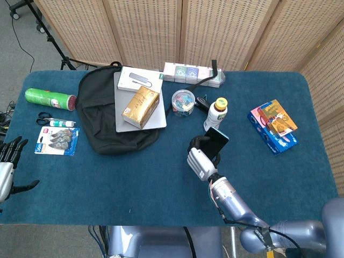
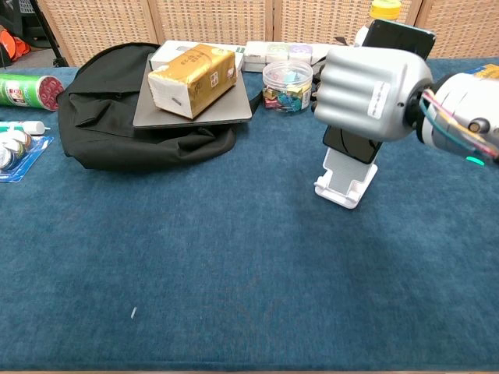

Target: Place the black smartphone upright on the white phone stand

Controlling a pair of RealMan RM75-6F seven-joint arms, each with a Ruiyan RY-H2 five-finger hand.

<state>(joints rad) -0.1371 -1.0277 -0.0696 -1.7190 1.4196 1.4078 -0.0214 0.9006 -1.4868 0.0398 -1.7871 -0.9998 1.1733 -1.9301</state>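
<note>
My right hand (image 2: 366,93) (image 1: 199,162) grips the black smartphone (image 1: 216,140) (image 2: 398,35) and holds it tilted right above the white phone stand (image 2: 345,178). In the chest view the phone's lower edge lies against the top of the stand's back plate; the hand hides most of the phone. The stand sits on the blue table, hidden under the hand in the head view. My left hand (image 1: 7,161) hangs open at the table's left edge, far from everything.
A yellow-capped bottle (image 1: 217,111) and a jar of clips (image 2: 287,84) stand just behind the stand. A black backpack (image 2: 117,132) carries a laptop and a tissue pack (image 2: 191,68). A blue box (image 1: 273,128) lies to the right.
</note>
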